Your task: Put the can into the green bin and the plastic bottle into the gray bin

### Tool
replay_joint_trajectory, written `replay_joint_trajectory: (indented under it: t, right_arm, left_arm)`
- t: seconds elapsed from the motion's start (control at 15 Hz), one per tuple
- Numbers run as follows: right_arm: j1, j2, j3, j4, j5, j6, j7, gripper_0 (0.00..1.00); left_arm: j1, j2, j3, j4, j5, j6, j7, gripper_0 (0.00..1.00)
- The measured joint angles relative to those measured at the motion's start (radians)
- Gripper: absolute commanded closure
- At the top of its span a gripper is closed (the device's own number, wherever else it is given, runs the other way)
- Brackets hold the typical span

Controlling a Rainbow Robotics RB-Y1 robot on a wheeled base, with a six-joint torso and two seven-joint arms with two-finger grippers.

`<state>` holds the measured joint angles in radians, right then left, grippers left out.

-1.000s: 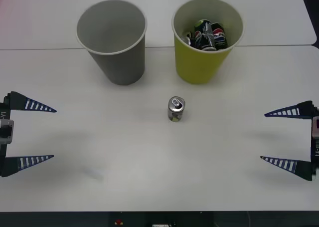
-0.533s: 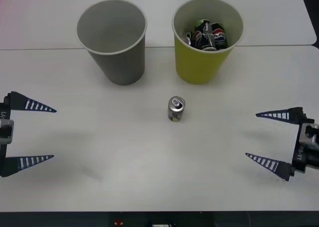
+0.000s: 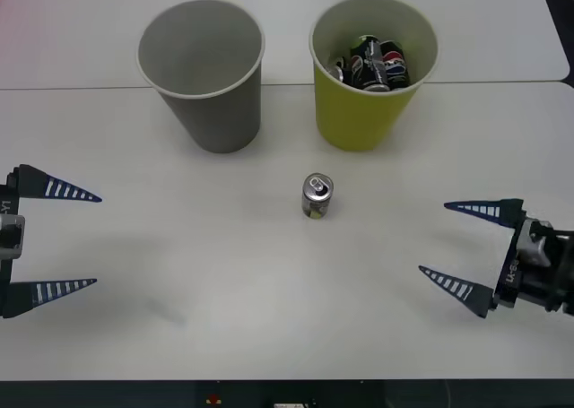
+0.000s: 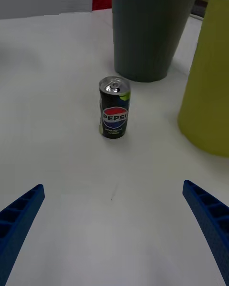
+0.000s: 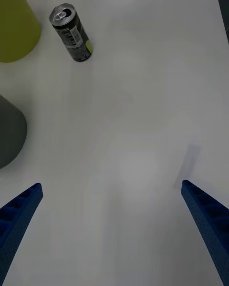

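Note:
The can (image 3: 317, 195) stands upright on the white table in front of the green bin (image 3: 370, 112); it is dark with a silver top and a red-white-blue logo (image 4: 114, 114), also in the left wrist view (image 5: 71, 33). The green bin (image 4: 208, 90) holds several similar dark cans. To its left stands the gray bin (image 3: 204, 85) (image 4: 148, 28), with nothing in it. My right gripper (image 3: 453, 247) is open, low over the table right of the can and pointing at it. My left gripper (image 3: 81, 240) is open at the left edge. The plastic bottle is out of view.
A seam (image 3: 81, 88) between two white tabletops runs behind the bins. The table's front edge (image 3: 287, 381) lies close to me. A corner of the green bin (image 5: 14, 24) and of the gray bin (image 5: 9, 133) shows in the left wrist view.
My right gripper has moved left toward the can and turned slightly, staying open. The left gripper, can and bins have not moved.

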<state>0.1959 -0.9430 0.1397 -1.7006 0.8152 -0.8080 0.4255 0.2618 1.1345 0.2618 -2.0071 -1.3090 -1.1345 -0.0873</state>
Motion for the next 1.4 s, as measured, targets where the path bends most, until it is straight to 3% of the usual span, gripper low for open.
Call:
replay_joint_trajectory:
  t: [0.47,1.4]
  right_arm:
    - [-0.112,0.161,0.032,0.187,-0.018,-0.089,0.017,0.0]
    - [-0.34,0.386,0.133,0.457,-0.016,-0.051,0.091,0.0]
  left_arm:
    - [0.0,0.0,0.0,0.0,0.0,0.0,0.0,0.0]
    - [0.0,0.0,0.0,0.0,0.0,0.0,0.0,0.0]
